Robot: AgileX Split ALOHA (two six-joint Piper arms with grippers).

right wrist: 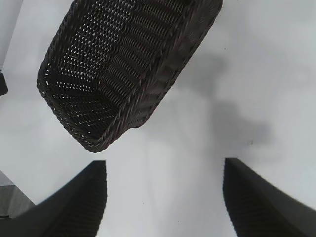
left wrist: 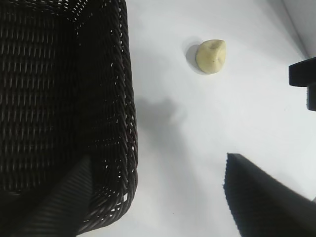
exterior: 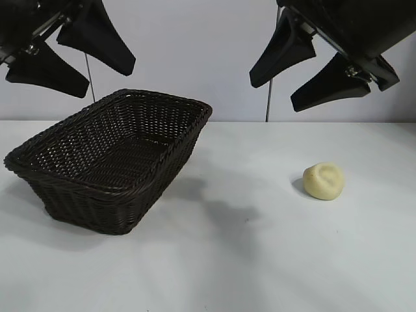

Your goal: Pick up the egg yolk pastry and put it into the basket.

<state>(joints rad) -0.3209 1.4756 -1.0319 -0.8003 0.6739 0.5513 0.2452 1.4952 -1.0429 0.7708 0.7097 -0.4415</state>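
The left gripper (exterior: 68, 55) hangs open and empty above the basket (exterior: 162, 156). The pastry (exterior: 324, 181) sits on the table (exterior: 260, 260), well right of the basket. It looks soft, light and crushable: pinch its rounded sides gently. The right gripper (exterior: 305, 71) is open and empty above.

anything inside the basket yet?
No. The basket shows only bare weave on its floor and walls; the egg yolk pastry sits outside on the table. The near inner wall is hidden by the rim.
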